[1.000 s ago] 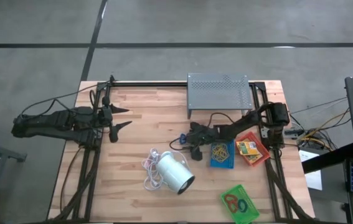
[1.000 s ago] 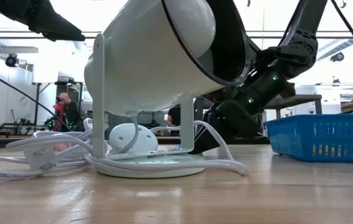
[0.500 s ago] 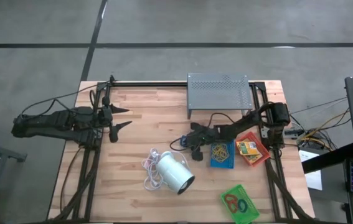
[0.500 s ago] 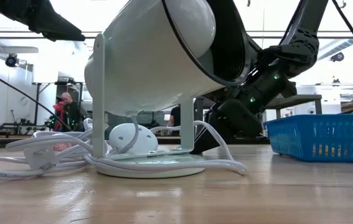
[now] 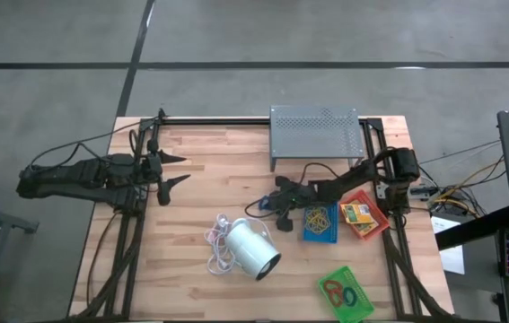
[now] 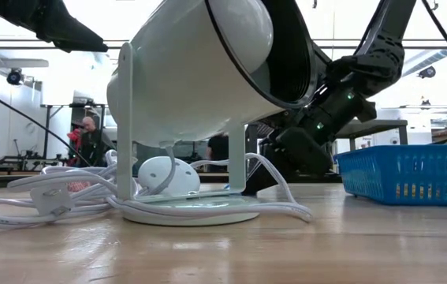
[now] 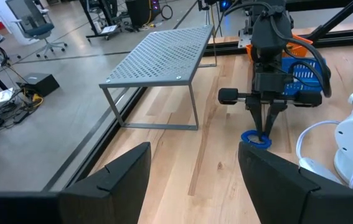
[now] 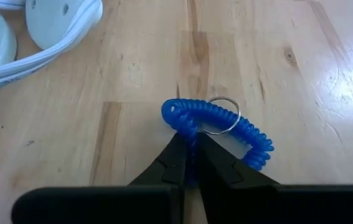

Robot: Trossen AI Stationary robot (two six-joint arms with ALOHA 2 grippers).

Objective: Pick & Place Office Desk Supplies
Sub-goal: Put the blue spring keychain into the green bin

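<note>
One blue coiled loop point(image 8: 216, 134) is lying mid-table, just left of the blue tray point(image 5: 320, 224). The right gripper point(image 8: 190, 163) is pinching its coil, so lifting straight up is advisable. The left gripper point(image 7: 195, 174) is hanging spread near the table's point(image 5: 200, 170) left edge.

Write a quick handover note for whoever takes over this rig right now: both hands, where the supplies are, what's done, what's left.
Right hand: shut on the blue coil loop, still on the table beside the white cylinder.
Left hand: open, empty, waiting at the table's left side.
Blue tray: holds tan rubber bands.
Red tray: holds yellow printed boxes.
Green tray: holds a red and a blue loop.
Left: lift the blue loop, probably into the green tray.
</note>
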